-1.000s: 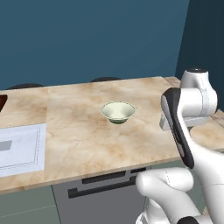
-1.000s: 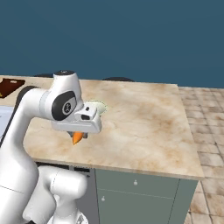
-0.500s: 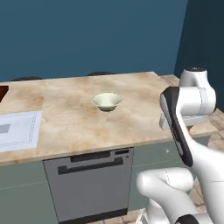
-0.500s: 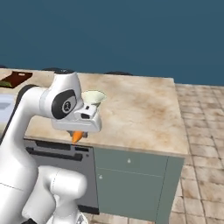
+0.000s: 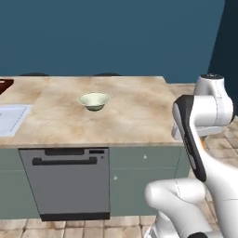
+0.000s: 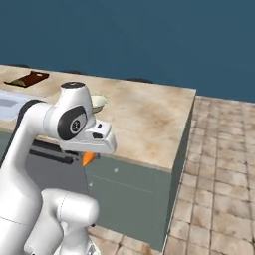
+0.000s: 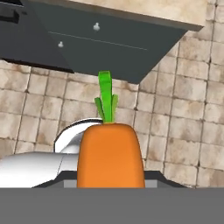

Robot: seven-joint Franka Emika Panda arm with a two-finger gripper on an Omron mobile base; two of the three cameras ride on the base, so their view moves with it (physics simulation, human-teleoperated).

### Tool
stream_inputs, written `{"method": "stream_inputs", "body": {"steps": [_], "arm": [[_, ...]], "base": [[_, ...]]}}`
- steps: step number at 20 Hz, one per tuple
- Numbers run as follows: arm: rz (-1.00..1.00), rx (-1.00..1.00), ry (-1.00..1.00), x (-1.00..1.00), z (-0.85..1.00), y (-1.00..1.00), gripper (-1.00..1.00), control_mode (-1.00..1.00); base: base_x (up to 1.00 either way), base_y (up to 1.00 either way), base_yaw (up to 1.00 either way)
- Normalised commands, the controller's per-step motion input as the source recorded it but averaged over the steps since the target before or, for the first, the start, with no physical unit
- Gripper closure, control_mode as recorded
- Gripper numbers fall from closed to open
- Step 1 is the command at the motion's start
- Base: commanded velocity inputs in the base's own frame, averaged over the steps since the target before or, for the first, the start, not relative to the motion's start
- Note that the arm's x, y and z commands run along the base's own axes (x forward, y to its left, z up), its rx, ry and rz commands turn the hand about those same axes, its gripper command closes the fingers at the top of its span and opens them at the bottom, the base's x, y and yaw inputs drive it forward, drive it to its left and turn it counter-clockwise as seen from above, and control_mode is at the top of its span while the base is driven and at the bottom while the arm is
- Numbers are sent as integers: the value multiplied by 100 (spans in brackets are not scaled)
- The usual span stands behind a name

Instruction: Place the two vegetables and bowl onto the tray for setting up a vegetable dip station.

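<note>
The hand (image 7: 111,186) is closed on the carrot (image 7: 110,155), leafy end pointing away from it, held low beside the robot's body over the tiled floor (image 7: 192,127) and off the tabletop (image 5: 135,111). This looks like the carry step for the first vegetable: the bowl (image 5: 94,100) sits alone mid-tabletop, and the tray (image 6: 27,79) lies far off at the other end past the sink (image 5: 10,118), with something dark green on it. Next, the base must bring the arm near the tray before the carrot can be lowered flat and released.
</note>
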Motion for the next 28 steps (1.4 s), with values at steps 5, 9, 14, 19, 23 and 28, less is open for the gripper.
{"method": "stream_inputs", "body": {"steps": [5, 9, 14, 19, 23, 28], "arm": [[0, 0, 0, 0, 0, 0, 100, 100], [0, 0, 0, 0, 0, 0, 100, 100], [0, 0, 0, 0, 0, 0, 100, 100], [0, 0, 0, 0, 0, 0, 100, 100], [0, 0, 0, 0, 0, 0, 100, 100], [0, 0, 0, 0, 0, 0, 100, 100]], "base": [[8, -90, 54], [20, -85, 57], [26, -84, 57], [31, -89, 55], [12, -96, 53], [-2, -100, 48]]}}
